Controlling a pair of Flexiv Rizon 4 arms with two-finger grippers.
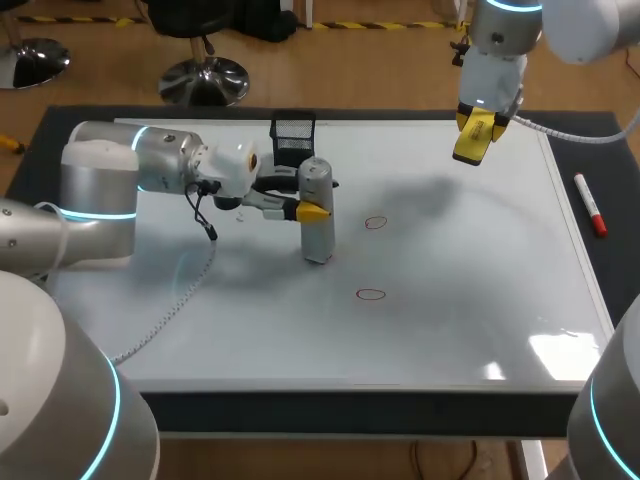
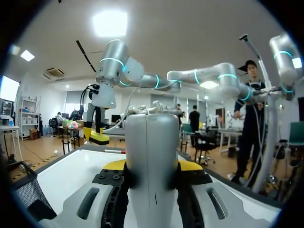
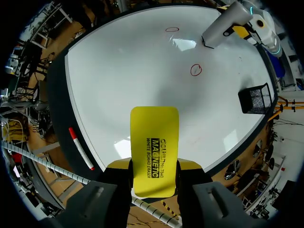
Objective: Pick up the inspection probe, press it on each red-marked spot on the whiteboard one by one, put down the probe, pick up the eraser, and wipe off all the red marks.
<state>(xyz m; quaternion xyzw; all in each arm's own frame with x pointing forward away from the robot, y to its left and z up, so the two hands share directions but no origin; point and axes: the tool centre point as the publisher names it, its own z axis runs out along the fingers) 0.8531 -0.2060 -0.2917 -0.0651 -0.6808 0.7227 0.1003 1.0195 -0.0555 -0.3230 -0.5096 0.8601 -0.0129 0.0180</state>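
The grey cylindrical probe (image 1: 317, 215) stands upright over the whiteboard (image 1: 450, 300), and my left gripper (image 1: 312, 210) is shut on its upper part. In the left wrist view the probe (image 2: 152, 156) fills the space between the yellow tips. Its lower end is at board level, left of two red circles (image 1: 375, 222) (image 1: 370, 294). My right gripper (image 1: 472, 140) hangs above the board's back right, shut on the yellow eraser (image 1: 474, 135) (image 3: 154, 147). The right wrist view looks down on both red marks (image 3: 195, 70) (image 3: 172, 29) and the probe (image 3: 219, 29).
A black mesh basket (image 1: 293, 130) sits at the back edge of the board, just behind the probe. A red-capped marker (image 1: 590, 205) lies on the dark mat off the board's right edge.
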